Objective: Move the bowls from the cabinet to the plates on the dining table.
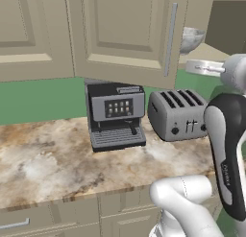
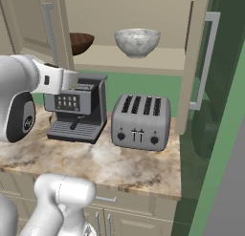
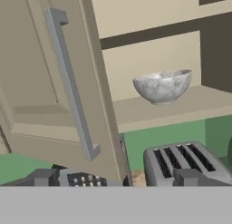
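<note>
Hovering with its jaws spread wide and nothing between them, my gripper (image 3: pixel 115 177) shows its two dark finger tips at the bottom of the hand view, level with the open cabinet (image 2: pixel 129 58) above the counter (image 2: pixel 119 163). From there I look along the hand at the swung-out cabinet door (image 3: pixel 54 82) with its long silver bar handle (image 3: pixel 70 82) on the left of the hand view, and at the pale marbled bowl (image 3: pixel 162 86) sitting upright on the beige shelf (image 3: pixel 181 107), well apart from the finger tips.

From the right base view, the marbled bowl stands near the middle of the shelf, and the dark wooden bowl (image 2: pixel 80 42) rests on the same shelf to its left, partly hidden behind the open door's edge; the two bowls are near each other but not touching. The arm's white forearm (image 2: pixel 48 80) crosses in front of the coffee machine (image 2: pixel 79 113). Below the shelf, the silver toaster (image 2: pixel 141 123) stands just beside the coffee machine on the marbled counter.
</note>
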Motion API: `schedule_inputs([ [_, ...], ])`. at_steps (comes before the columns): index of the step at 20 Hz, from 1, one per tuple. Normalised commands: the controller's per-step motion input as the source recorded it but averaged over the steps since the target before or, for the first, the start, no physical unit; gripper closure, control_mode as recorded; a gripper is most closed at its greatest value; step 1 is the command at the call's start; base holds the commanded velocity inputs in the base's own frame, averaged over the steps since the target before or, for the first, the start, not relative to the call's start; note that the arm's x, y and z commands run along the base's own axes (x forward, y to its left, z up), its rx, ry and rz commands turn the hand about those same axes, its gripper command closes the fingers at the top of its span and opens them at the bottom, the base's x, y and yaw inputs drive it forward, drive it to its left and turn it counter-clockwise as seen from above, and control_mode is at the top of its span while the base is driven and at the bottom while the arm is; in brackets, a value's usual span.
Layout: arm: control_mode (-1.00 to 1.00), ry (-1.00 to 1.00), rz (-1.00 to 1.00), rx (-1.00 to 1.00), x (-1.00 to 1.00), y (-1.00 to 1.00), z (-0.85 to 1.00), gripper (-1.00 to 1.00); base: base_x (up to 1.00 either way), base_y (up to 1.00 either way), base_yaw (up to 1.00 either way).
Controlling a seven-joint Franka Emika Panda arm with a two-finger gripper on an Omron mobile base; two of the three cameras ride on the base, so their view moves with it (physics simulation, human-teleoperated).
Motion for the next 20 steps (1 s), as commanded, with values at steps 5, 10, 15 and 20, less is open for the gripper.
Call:
schedule_inputs([
  [5, -1.0, 0.04, 0.0, 0.0, 0.09, -0.57, 0.0, -1.0, 0.0, 0.0, 0.0],
  [10, -1.0, 0.06, 0.0, 0.02, 0.22, -0.22, -0.01, -1.0, 0.0, 0.0, 0.0],
  [15, -1.0, 0.11, 0.0, 0.06, 0.06, 0.0, -0.06, -1.0, 0.0, 0.0, 0.0],
  [20, -1.0, 0.04, 0.0, 0.15, 0.08, -0.03, -0.02, -1.0, 0.0, 0.0, 0.0],
])
